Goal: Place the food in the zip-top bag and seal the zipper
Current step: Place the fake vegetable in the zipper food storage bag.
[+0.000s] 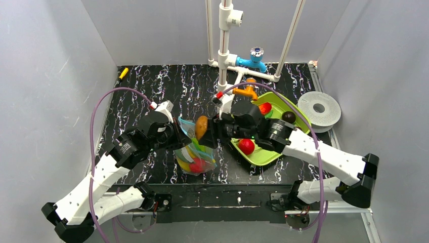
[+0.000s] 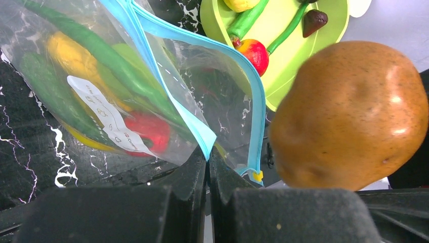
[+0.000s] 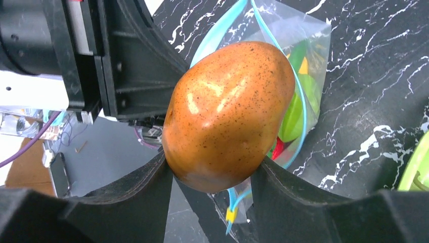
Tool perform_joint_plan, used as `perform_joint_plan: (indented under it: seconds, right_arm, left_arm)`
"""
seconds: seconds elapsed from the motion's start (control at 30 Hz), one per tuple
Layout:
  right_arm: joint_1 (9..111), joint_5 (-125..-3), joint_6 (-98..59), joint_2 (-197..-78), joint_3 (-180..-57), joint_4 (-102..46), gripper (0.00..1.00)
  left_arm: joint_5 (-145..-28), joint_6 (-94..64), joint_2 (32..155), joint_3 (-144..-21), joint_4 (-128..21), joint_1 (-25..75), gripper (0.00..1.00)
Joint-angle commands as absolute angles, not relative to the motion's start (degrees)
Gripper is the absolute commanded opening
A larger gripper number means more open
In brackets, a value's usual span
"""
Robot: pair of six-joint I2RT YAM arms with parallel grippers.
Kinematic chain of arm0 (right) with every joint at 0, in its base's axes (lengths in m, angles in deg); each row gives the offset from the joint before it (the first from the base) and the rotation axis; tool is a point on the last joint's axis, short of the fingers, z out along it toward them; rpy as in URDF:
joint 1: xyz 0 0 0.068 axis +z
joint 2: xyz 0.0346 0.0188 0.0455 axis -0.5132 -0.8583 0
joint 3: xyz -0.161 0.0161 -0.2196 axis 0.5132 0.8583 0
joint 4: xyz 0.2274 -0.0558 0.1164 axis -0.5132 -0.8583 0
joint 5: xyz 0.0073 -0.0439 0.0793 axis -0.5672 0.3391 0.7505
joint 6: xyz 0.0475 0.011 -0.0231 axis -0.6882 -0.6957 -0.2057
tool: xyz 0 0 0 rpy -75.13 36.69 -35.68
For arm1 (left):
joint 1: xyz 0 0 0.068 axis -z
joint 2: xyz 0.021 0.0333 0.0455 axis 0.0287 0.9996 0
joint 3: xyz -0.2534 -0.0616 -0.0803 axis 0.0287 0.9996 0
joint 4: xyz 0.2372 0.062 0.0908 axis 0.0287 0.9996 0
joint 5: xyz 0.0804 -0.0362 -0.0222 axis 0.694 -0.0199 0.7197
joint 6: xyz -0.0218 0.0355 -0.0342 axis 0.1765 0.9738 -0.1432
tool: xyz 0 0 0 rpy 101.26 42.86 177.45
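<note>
My right gripper [image 3: 211, 167] is shut on a glossy brown, speckled piece of food [image 3: 230, 114], holding it just above the open mouth of the zip-top bag [image 1: 195, 157]. The left gripper [image 2: 208, 154] is shut on the bag's rim, pinching the light-blue zipper [image 2: 255, 101] and holding the mouth up and open. The clear bag [image 2: 101, 76] holds green, yellow and red food behind its white label. In the left wrist view the brown piece [image 2: 354, 116] hangs to the right of the rim. More food lies in the lime-green tray [image 1: 283, 109]: a red fruit [image 1: 246, 146], another red piece [image 1: 265, 108] and a dark brown one [image 1: 289, 117].
A white pipe frame with a blue tap [image 1: 255, 56] stands at the back, with an orange piece [image 1: 248, 92] below it. A round white disc [image 1: 318, 108] lies at the right edge and a small yellow object [image 1: 123, 73] at the back left. Grey walls enclose the table.
</note>
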State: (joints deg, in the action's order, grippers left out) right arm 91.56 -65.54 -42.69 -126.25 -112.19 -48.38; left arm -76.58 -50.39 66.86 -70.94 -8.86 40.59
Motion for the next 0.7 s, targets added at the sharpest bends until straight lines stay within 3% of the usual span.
perform_joint_plan:
  seconds: [0.0, 0.1, 0.4, 0.67]
  right_arm:
    - [93.8, -70.3, -39.5, -130.3, -119.3, -51.3, 0.18]
    - [94.5, -71.5, -38.9, -132.7, -121.3, -53.4, 0.25]
    - [96.5, -77.5, -36.1, -138.8, -126.8, -60.7, 0.61]
    - [98.0, -80.0, -35.1, -141.6, -129.9, -63.8, 0.81]
  left_arm:
    - [-75.4, -50.7, 65.1, -70.5, -7.1, 40.7, 0.00]
    - [-75.4, -50.8, 64.6, -70.0, -7.4, 40.7, 0.00]
    - [-75.6, -50.7, 65.3, -70.5, -7.4, 40.7, 0.00]
    - [-76.6, -50.8, 66.2, -71.2, -8.3, 40.6, 0.00]
